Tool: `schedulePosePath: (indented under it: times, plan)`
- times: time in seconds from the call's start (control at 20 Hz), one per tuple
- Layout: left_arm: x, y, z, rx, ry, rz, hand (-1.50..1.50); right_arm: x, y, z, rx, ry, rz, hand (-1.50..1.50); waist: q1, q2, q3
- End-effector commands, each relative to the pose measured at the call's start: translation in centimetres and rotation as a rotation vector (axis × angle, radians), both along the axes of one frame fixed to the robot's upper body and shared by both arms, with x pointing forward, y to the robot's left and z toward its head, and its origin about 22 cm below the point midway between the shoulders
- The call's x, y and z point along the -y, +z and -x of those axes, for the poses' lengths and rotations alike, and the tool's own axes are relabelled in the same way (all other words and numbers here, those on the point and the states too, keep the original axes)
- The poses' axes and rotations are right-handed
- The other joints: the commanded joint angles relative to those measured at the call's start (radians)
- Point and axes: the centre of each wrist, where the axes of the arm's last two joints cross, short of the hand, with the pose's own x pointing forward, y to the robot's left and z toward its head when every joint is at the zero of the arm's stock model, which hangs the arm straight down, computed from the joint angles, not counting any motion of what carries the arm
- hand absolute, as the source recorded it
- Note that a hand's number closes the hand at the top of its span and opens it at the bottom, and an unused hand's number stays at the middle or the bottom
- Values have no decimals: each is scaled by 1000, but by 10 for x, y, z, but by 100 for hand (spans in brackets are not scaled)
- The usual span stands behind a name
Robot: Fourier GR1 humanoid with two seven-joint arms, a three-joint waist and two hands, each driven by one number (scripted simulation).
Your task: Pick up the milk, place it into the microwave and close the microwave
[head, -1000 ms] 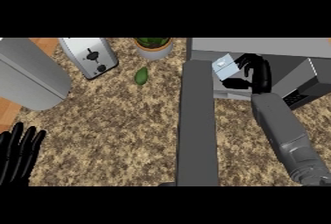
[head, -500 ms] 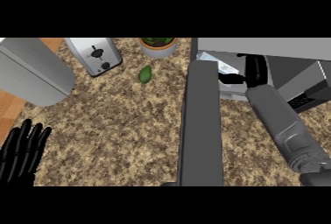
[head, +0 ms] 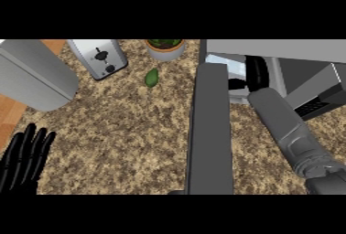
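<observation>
My right hand [head: 255,73] reaches inside the microwave [head: 283,50], its fingers curled around what I take to be the milk [head: 223,68], whose pale carton shows just to the left of my palm, mostly hidden. The open microwave door [head: 211,132] stands edge-on immediately left of my right forearm, running toward the view's lower edge. Far to the left, my left hand [head: 25,157] rests open, fingers up. Well beyond it lie the toaster [head: 100,57], a green avocado [head: 151,77], a potted plant [head: 165,48] and a grey appliance [head: 34,75] on the counter [head: 121,137]. I judge the placing step nearly done: the carton should settle flat and deep enough inside before release, and my arm must draw straight back, clearing the door's edge, before the door is swung to close.
</observation>
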Motion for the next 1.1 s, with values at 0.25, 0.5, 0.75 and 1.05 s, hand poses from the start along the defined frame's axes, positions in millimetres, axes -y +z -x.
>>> schedulePosePath:
  times: [0.25, 0.5, 0.75, 1.05]
  plan:
    - [4, -5, 2, -21, 8, -23, -150, 1, -2, 1, 40, -74, -53, -150, -13, -5, 0]
    - [8, -10, 6, -13, -8, -24, -150, 20, 3, 0, 82, -113, -60, -150, -14, -7, -1]
    - [10, 1, 0, -19, 7, -28, -150, 30, 6, -1, 114, -113, -64, -150, -31, -10, 0]
    - [14, -4, 13, -14, 7, -28, -150, 61, 19, -2, 140, -127, -96, -150, -31, -14, -1]
